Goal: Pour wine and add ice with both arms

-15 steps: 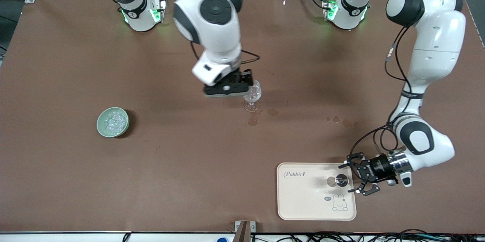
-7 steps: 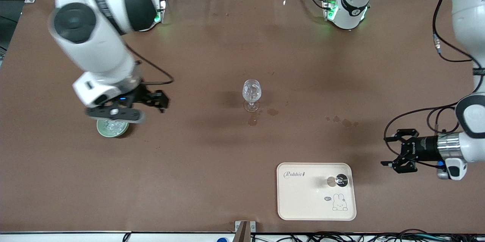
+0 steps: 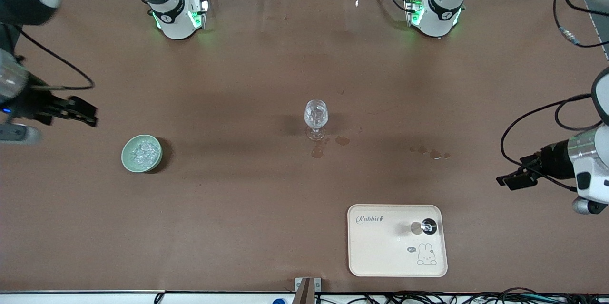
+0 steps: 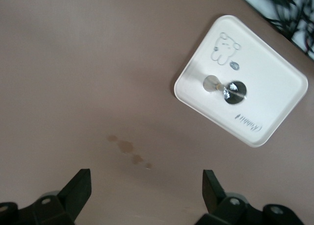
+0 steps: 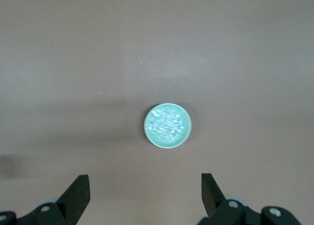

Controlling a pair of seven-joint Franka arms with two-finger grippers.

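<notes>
The left end effector hangs wide and empty over the brown counter at its arm's end. The right end effector, also wide, hovers near the pale green bowl of clear ice cubes.

- You can read the word "Rabbit" in curly letters on the tray.
- A small speech bubble beside the bunny drawing is too tiny to read.
</notes>
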